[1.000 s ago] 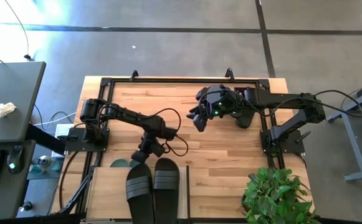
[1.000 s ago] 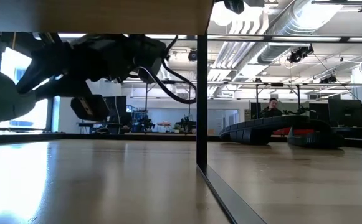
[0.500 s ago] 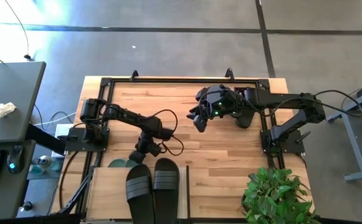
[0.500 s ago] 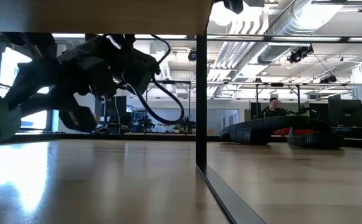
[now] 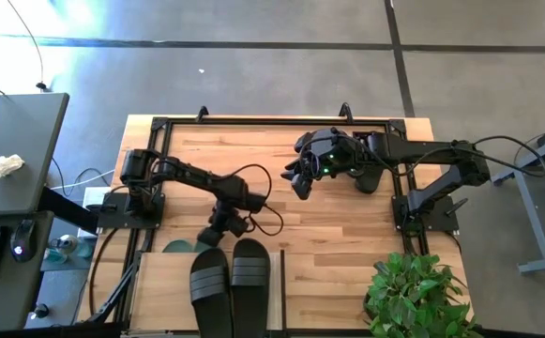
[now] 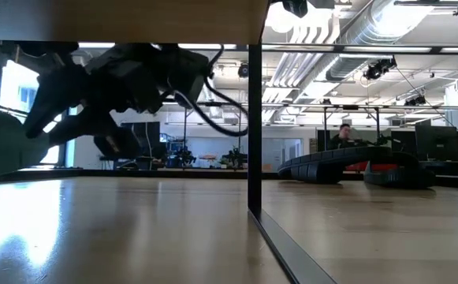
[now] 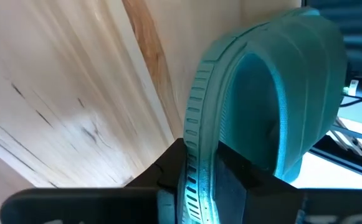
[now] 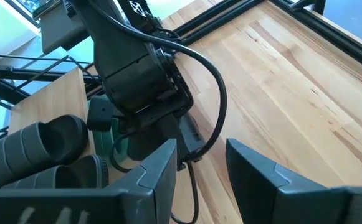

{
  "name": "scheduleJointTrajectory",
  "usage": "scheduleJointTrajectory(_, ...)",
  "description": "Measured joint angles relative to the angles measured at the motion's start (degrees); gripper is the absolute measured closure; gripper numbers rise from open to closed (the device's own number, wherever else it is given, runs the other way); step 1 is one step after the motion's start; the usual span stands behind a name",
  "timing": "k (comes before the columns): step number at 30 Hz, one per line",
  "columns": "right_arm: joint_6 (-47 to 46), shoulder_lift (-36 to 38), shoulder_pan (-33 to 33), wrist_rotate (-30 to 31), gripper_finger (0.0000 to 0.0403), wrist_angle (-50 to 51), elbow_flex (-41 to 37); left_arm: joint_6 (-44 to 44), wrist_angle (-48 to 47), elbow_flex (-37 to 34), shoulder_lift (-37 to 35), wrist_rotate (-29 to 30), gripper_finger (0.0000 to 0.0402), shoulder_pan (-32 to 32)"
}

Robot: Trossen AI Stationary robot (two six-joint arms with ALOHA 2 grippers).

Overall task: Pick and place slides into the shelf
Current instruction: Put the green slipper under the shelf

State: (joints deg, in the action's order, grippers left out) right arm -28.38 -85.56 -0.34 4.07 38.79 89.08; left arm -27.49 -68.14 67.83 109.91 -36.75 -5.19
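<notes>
A sage-green slide [image 7: 274, 93] sticks out past my left gripper [image 7: 199, 177], which is shut on it at the far edge of the shelf [image 5: 164, 286]. From above, only a bit of that slide [image 5: 180, 247] shows, peeking out from under the shelf's top board beside my left gripper [image 5: 214, 235]. In the low view the slide [image 6: 0, 150] hangs tilted at the left, under the board. Two black slides [image 5: 211, 286] [image 5: 250, 268] lie sole-down on the shelf top. My right gripper [image 5: 295, 183] hovers open over the table's middle, holding nothing. My left gripper pinches the green slide's ribbed sole edge [image 7: 196, 149] between its two fingers, one finger [image 7: 162, 183] on the underside and one on the footbed side. The fingers slant down toward the table's near edge. The slide stands on edge, its strap beyond the fingers.
A dark upright post [image 6: 254, 126] of the shelf frame divides the lower level. A potted plant [image 5: 413, 291] stands at the near right corner. Low dark shapes [image 6: 347, 166] lie on the table's right part. A person sits far off in the room.
My left gripper has swung a little toward the left edge and back again. The green slide's end has sunk lower under the shelf top and still hangs tilted. My right arm has kept still.
</notes>
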Motion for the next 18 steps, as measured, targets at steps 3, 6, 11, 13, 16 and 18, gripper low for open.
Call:
scheduleJointTrajectory(3, 0.0, 0.0, 0.0, 0.0, 0.0274, 0.0, 0.0, -0.5, -0.4, 0.9, 0.0, 0.0, 0.0349, 0.0)
scheduleJointTrajectory(6, -0.1, 0.0, 0.0, 0.0, 0.0274, 0.0, 0.0, 1.0, -1.4, 1.1, 0.0, 0.0, 0.0349, 0.0)
scheduleJointTrajectory(11, -0.1, 0.0, 0.0, 0.3, 0.0274, 0.0, 0.0, 2.2, -3.7, 1.1, 0.0, -0.1, 0.0348, 0.0)
scheduleJointTrajectory(13, -0.1, 0.0, 0.0, 0.3, 0.0274, 0.0, 0.0, 2.3, -4.3, 1.1, 0.0, -0.1, 0.0348, 0.0)
scheduleJointTrajectory(16, -0.1, 0.0, 0.0, 0.3, 0.0274, 0.0, 0.0, 3.1, -4.9, 1.1, 0.0, -1.0, 0.0348, 0.0)
scheduleJointTrajectory(18, -0.1, 0.0, 0.0, 0.3, 0.0274, 0.0, 0.0, 4.2, -5.2, 1.1, 0.0, -1.8, 0.0348, -0.1)
